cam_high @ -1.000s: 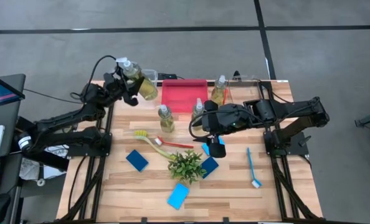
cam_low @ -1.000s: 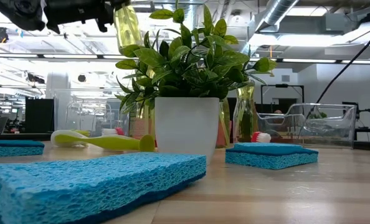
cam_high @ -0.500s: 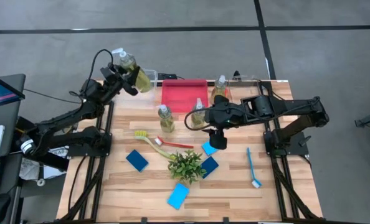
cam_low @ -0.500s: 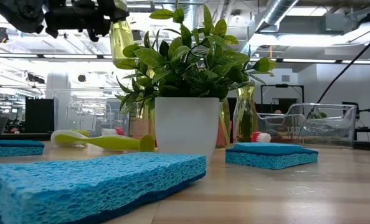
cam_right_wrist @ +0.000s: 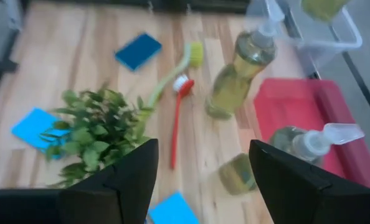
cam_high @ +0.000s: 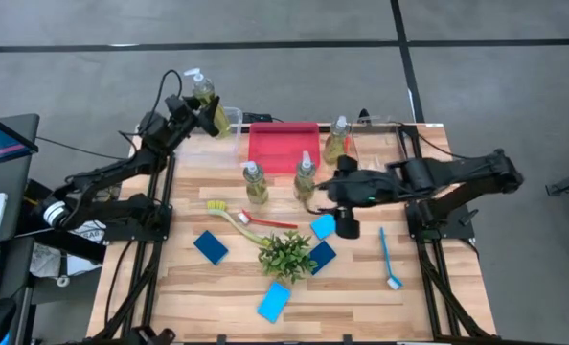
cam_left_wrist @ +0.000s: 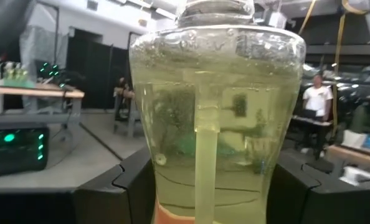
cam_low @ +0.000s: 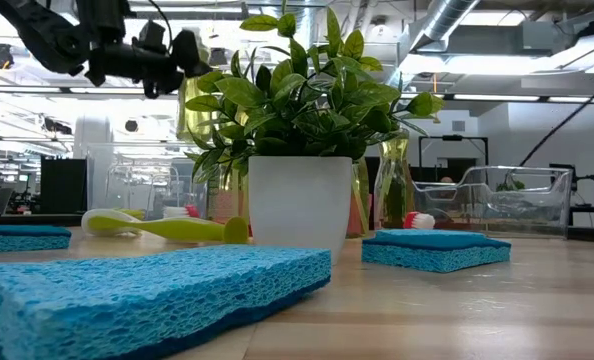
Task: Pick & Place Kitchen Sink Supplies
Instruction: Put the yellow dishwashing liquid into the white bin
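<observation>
The left pincer [cam_high: 204, 111], upper left, clamps a clear bottle [cam_high: 209, 103] of yellow-green liquid. The right pincer [cam_high: 346, 222], mid-frame above the tabletop [cam_high: 179, 287], gapes empty.

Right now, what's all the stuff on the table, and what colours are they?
Soap bottles: four, clear with yellow-green liquid; one held up over the table's back left corner, three standing near the red bin.
Brushes: four; yellow and red crossing mid-table, blue at right, another red at back right.
Sponges: four; dark blue left, light blue front, two more beside the plant.
Plant: one, green, centre.
Red bin: one, back centre.
Clear bins: two, back left and back right.
Left fingers: shut on the raised bottle.
Right fingers: open, above the table's middle.
</observation>
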`<state>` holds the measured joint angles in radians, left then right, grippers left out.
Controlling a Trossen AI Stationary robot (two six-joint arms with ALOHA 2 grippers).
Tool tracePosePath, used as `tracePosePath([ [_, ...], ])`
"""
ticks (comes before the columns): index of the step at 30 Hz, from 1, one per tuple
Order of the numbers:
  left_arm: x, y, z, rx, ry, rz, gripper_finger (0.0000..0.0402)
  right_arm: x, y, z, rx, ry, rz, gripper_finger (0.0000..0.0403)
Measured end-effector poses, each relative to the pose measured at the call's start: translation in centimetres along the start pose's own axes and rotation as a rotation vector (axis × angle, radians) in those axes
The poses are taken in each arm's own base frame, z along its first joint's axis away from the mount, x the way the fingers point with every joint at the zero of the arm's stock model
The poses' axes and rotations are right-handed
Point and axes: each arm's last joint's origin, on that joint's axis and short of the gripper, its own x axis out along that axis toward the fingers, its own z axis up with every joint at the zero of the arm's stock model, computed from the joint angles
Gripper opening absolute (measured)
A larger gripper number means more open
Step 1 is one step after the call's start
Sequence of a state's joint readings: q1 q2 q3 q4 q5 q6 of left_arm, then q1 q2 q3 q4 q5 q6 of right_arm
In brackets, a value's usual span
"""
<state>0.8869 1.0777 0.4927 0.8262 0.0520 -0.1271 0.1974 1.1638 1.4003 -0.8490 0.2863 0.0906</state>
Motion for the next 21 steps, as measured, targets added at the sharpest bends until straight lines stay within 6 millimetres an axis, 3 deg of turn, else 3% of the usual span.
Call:
tracePosePath([
  [6, 0.3, 0.8, -0.4, 0.029, -0.001, 0.030, 0.0218, -1.8, -0.4, -4.8, 0.030, -0.215, 0.044, 0.0245],
  [14, 0.5, 0.7, -0.5, 0.097, -0.006, 0.008, 0.0218, -1.5, -1.1, -12.7, 0.100, -0.368, 0.064, 0.0245],
  [21, 1.5, 1.0, -2.1, 0.097, 0.014, 0.005, 0.0218, -0.8, -1.4, -16.5, 0.132, -0.430, 0.057, 0.0245],
])
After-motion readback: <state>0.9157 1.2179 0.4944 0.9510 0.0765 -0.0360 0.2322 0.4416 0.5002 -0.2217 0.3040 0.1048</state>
